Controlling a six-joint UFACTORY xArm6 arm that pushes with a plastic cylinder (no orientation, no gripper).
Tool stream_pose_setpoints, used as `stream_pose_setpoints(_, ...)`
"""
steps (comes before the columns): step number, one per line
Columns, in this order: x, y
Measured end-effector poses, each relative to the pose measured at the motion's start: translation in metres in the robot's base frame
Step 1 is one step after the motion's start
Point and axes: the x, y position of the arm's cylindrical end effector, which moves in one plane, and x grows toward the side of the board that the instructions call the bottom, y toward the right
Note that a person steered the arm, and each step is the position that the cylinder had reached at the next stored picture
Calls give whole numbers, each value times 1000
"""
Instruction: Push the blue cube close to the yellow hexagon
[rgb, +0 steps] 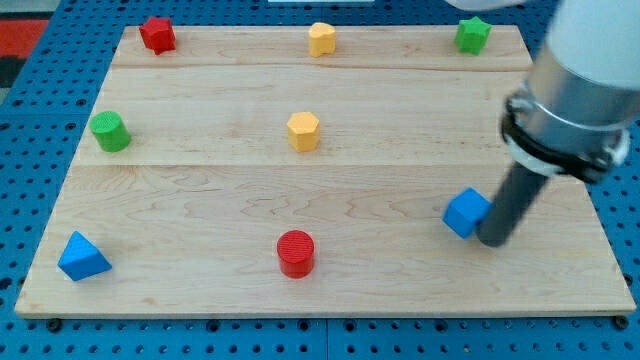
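Observation:
The blue cube sits on the wooden board at the view's lower right. The yellow hexagon stands near the board's middle, up and to the left of the cube. My tip rests on the board right against the cube's lower right side. The dark rod rises from it up to the arm's grey body at the view's right edge.
A red cylinder is at the bottom middle, a blue triangular block at the bottom left, a green cylinder at the left. Along the top edge are a red block, a yellow block and a green block.

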Motion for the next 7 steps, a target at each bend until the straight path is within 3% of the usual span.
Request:
stream_pose_setpoints(1, -32, -47)
stream_pose_setpoints(3, -42, 29)
stream_pose_setpoints(6, -88, -60)
stream_pose_setpoints(7, -83, -71)
